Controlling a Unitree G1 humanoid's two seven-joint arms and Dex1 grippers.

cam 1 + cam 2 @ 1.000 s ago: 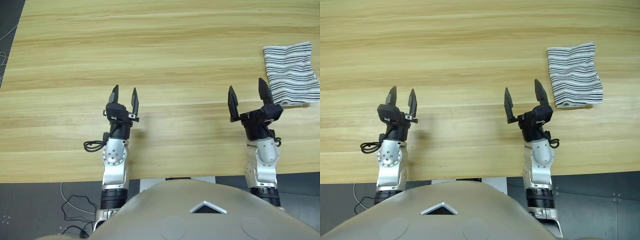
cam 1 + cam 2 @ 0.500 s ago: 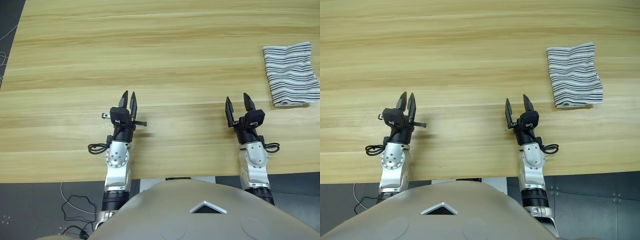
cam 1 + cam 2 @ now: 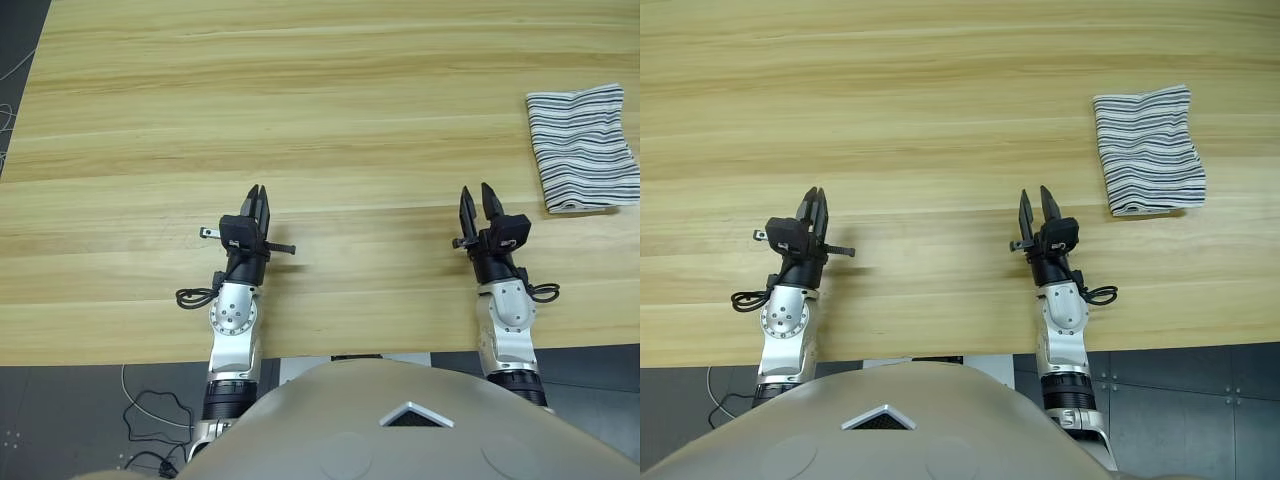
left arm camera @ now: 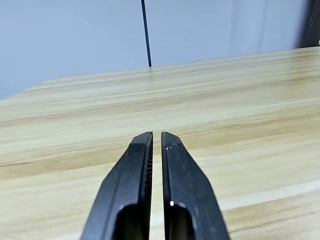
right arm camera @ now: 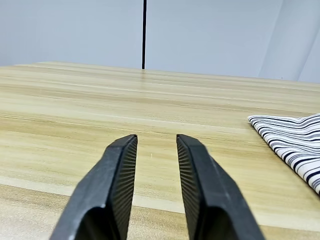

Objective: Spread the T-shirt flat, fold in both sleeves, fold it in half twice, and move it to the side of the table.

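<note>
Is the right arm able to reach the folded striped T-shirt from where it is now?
Probably yes. The right gripper is closing and empty, the T-shirt lies ahead to its right, and only bare table lies between them.

I see the T-shirt (image 3: 583,148) in thin black and white stripes. The table (image 3: 300,100) is pale yellow-tan wood, banded with long streaks of darker grain. My left gripper (image 3: 257,190) and right gripper (image 3: 476,190) are black, their pads (image 5: 127,170) finely ribbed, and the wrists (image 3: 230,312) behind them are silver-grey. The wall (image 4: 75,35) is pale blue-grey with one thin dark vertical line (image 4: 145,32). The floor (image 3: 20,40) is dark grey.
</note>
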